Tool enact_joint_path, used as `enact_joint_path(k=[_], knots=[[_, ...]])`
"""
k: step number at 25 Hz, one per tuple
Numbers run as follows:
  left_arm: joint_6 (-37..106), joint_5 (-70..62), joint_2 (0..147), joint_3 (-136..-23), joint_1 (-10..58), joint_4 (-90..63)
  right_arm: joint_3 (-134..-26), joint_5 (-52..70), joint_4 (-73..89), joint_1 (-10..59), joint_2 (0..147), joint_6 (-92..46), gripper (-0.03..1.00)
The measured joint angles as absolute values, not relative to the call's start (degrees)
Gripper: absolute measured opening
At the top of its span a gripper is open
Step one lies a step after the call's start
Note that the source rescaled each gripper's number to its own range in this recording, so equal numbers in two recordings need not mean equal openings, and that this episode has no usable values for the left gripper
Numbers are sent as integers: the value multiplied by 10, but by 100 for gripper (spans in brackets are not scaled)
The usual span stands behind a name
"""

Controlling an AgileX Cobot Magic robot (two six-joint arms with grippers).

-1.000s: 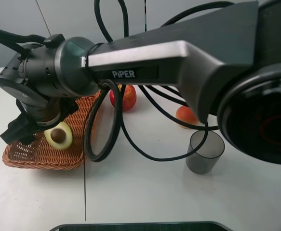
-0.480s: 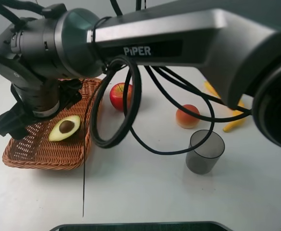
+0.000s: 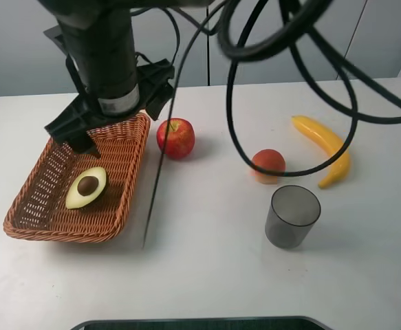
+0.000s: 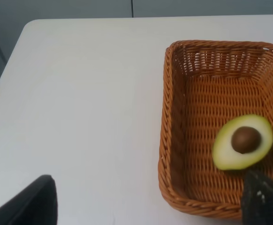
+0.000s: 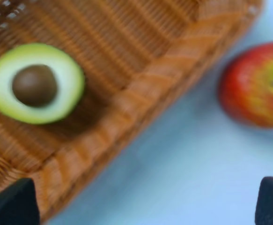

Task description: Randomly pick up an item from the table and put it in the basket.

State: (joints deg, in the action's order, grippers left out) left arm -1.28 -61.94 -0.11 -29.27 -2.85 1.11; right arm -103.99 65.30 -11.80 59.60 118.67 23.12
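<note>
The halved avocado (image 3: 86,188) lies cut side up, brown pit showing, inside the brown wicker basket (image 3: 31,227) on the left of the white table (image 3: 207,275). My right gripper (image 3: 111,117) reaches across and hangs above the basket's far end, open and empty. In the right wrist view the avocado (image 5: 34,83) sits in the basket (image 5: 141,112), and the right gripper (image 5: 141,201) has its fingertips (image 5: 10,201) far apart. The left gripper (image 4: 145,199) is open, beside the basket (image 4: 171,154), with the avocado (image 4: 243,141) in sight. It is out of the exterior view.
A red apple (image 3: 175,137) stands just right of the basket and shows in the right wrist view (image 5: 255,84). An orange-red peach (image 3: 268,163), a grey translucent cup (image 3: 292,216) and a yellow banana (image 3: 324,157) lie on the right. Black cables (image 3: 269,82) hang over the middle.
My right arm has lifted up and back from the basket, uncovering the table. The avocado has gone from under the gripper to lying free on the basket floor.
</note>
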Motion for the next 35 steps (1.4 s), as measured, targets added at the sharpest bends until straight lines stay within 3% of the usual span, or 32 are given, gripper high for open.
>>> enact_joint_path(k=[9, 23, 35], knots=[[-13, -619, -1, -293, -28, 11, -871, 643, -106, 504, 1028, 259, 100], [-12, -619, -1, -293, -28, 11, -610, 627, -97, 270, 692, 272, 100], [-10, -619, -1, -293, -28, 11, -495, 636, -110, 236, 367, 224, 100]])
